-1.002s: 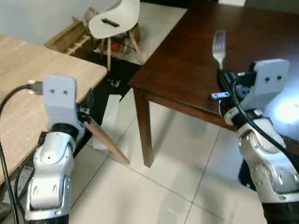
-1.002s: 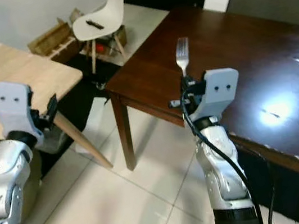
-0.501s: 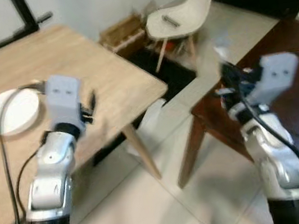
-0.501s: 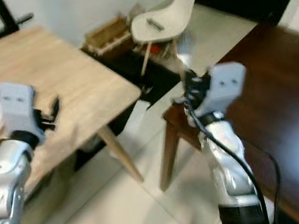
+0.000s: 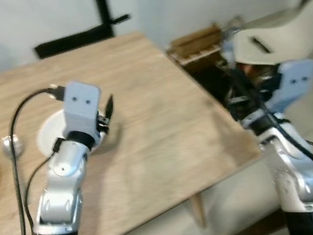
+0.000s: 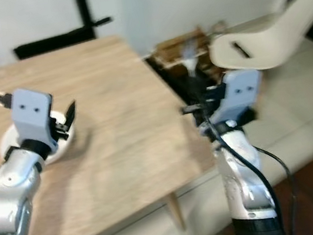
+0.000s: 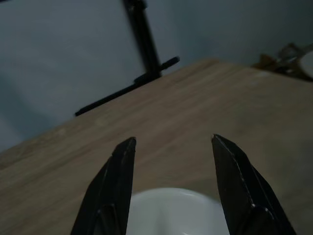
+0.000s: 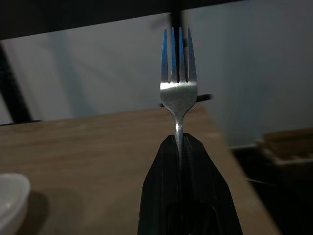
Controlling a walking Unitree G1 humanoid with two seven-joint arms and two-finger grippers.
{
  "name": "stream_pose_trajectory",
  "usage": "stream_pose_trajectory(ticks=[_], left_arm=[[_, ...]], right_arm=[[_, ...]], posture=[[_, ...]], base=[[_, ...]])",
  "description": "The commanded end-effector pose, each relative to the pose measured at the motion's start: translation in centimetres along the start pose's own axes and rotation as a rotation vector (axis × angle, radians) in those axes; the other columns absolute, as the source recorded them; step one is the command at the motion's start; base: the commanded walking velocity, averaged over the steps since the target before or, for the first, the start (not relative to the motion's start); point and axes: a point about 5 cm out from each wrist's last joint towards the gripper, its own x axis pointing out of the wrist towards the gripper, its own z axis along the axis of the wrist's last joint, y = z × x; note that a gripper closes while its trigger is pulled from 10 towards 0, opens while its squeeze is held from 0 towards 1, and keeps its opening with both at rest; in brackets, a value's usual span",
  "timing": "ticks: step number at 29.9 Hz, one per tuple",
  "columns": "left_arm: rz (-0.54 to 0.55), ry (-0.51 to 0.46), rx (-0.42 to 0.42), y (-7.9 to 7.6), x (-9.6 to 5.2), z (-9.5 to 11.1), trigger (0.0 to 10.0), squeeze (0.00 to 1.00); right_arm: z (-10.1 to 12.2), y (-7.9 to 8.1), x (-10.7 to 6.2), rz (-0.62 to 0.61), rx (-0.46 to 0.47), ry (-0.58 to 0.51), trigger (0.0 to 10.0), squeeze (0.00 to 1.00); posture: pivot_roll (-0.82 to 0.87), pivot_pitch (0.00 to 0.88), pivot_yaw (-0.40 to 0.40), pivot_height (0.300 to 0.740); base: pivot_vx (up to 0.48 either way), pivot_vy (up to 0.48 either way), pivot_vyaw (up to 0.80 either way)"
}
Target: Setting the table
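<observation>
Since a second ago the view swings from the dark table to the wooden table (image 5: 165, 134); the right gripper (image 8: 179, 142) clenches the light, stiff, slippery fork (image 8: 178, 93) high on its handle, tines at 12 o'clock, while the left gripper (image 7: 172, 147), fingers spread, hovers over a white bowl (image 5: 49, 134).

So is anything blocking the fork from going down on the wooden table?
Nothing visible does. The right gripper holds the fork upright near the light wooden table's edge, and the wood beside it is bare. The white bowl sits farther off, by the left gripper.

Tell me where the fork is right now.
The fork stands upright, tines up, clamped in the right gripper, held beside the right edge of the light wooden table, with the white chair behind it.
</observation>
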Motion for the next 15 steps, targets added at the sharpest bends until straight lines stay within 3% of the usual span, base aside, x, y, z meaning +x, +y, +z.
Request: stream_pose_trajectory(ticks=[1,15], left_arm=[[-0.022,-0.016,-0.004,-0.66,-0.19,0.2,10.0,0.0],[-0.036,-0.041,-0.006,-0.8,-0.1,0.69,10.0,0.0]], right_arm=[[0.3,-0.5,-0.36,-0.003,0.006,-0.006,10.0,0.0],[0.36,-1.35,-0.41,-0.057,0.025,-0.009,10.0,0.0]], posture=[[-0.08,0.042,0.054,0.74],[-0.07,0.041,0.058,0.74]], base=[[0.0,0.0,0.77],[0.0,0.0,0.06]])
